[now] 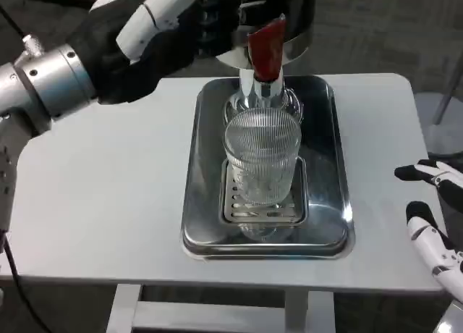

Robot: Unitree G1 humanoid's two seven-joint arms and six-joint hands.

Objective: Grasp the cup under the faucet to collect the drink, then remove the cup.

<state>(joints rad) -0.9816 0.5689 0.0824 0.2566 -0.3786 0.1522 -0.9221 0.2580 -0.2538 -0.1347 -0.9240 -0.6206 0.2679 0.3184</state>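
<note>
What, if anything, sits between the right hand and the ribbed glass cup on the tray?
Nothing visible blocks it. The right hand waits at the table's right edge, fingers apart, and only bare table and the low rim of the metal tray lie between it and the cup, which stands under the faucet.

A ribbed glass cup (262,159) is standing on the tray's (329,203) grate beneath the red-handled faucet (265,54).

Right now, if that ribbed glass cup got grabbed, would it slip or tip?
The ribbed cup looks like hard, clear glass, so probably rigid and breakable. Its ridges may help grip. It stands tall on the slotted grate, so a sideways push might tip it.
</note>
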